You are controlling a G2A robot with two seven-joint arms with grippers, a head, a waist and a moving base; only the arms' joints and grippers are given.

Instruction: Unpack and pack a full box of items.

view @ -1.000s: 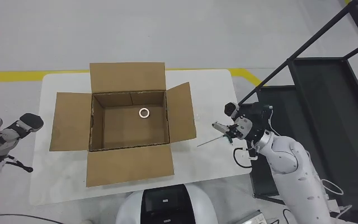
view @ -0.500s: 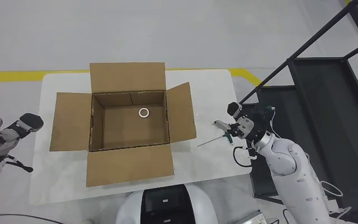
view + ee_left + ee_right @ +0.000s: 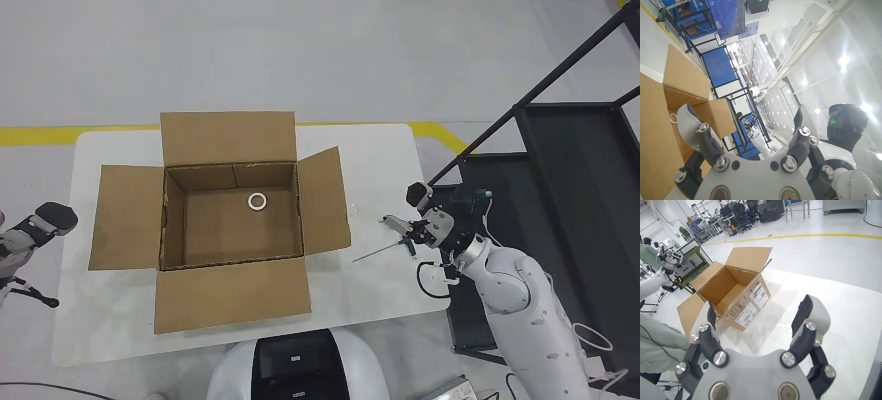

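Overhead, ring (image 3: 258, 201) in box (image 3: 228, 137) — right wrist view adds its labels (image 3: 759, 293); left gripper (image 3: 743, 111), right gripper (image 3: 758, 306) wide open.

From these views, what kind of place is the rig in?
Probably a robotics lab or workshop hall: office chairs at workbenches beyond the cardboard box, a yellow floor line, and blue pegboard partitions.
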